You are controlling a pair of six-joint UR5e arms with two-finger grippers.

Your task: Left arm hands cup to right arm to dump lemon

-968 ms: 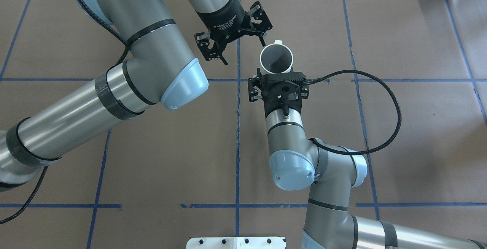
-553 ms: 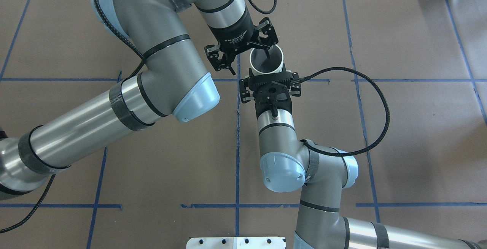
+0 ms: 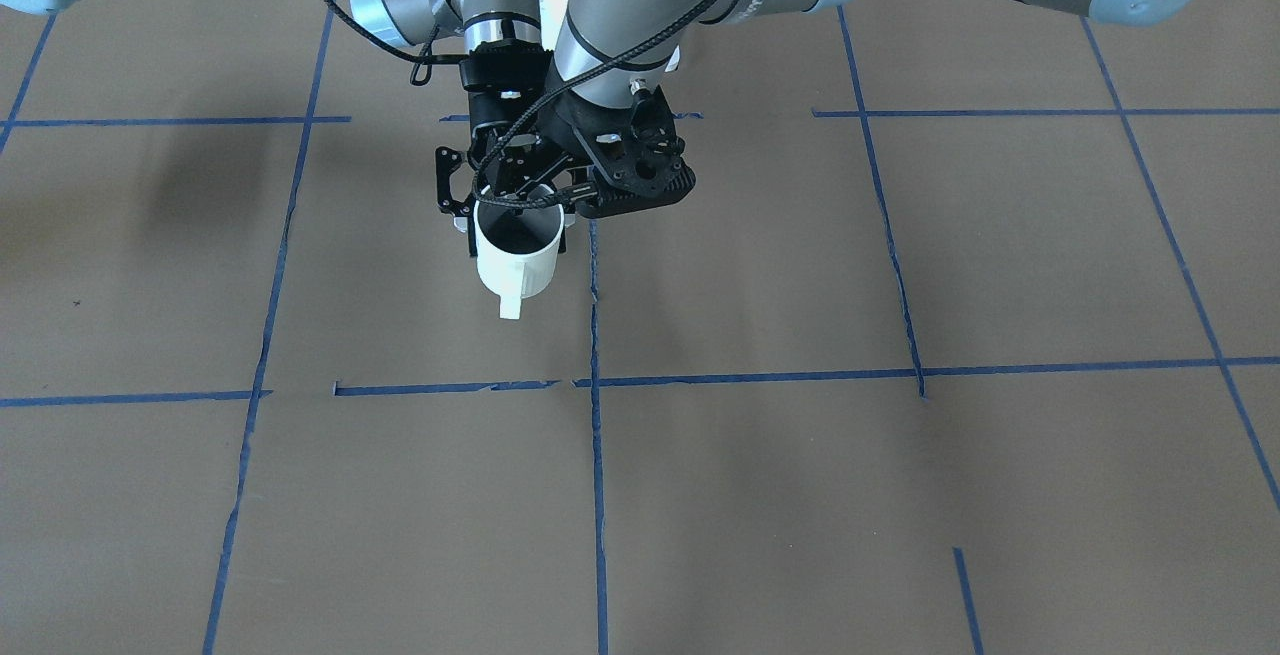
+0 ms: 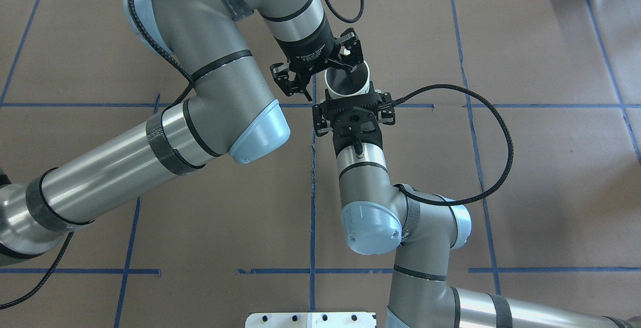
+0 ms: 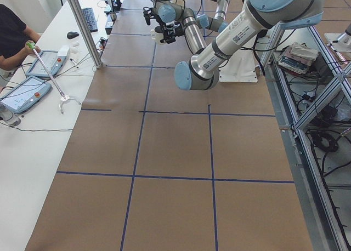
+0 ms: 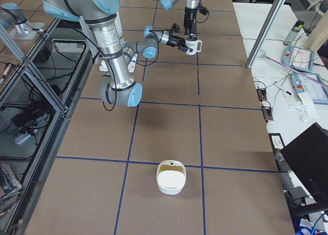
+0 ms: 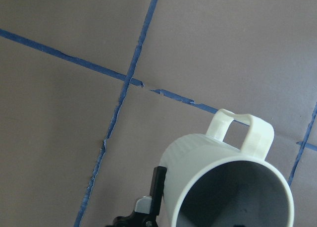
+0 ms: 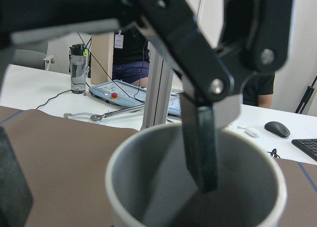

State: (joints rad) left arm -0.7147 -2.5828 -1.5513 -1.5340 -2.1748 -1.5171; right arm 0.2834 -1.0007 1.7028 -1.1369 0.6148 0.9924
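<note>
The white cup (image 4: 336, 86) hangs above the table with its mouth up and its handle (image 3: 511, 307) pointing away from the robot. My right gripper (image 4: 350, 101) reaches in level from the near side and is shut on the cup's wall. My left gripper (image 4: 330, 85) comes down from above and is open. One of its fingers (image 8: 198, 138) dips inside the cup (image 8: 148, 197); the other stays outside the rim. From above, the cup (image 7: 198, 167) shows a bare grey inside. The lemon is not in view.
A white container (image 6: 170, 179) with a yellowish rim stands far off toward the table's right end. Blue tape lines (image 4: 314, 183) grid the brown table. A side desk with tablets (image 5: 24, 92) and a seated person (image 5: 11, 37) runs beyond the far edge.
The left arm came down a little while the right arm carried the cup slightly left. The left gripper, earlier beside the cup, now straddles its rim with one finger inside.
</note>
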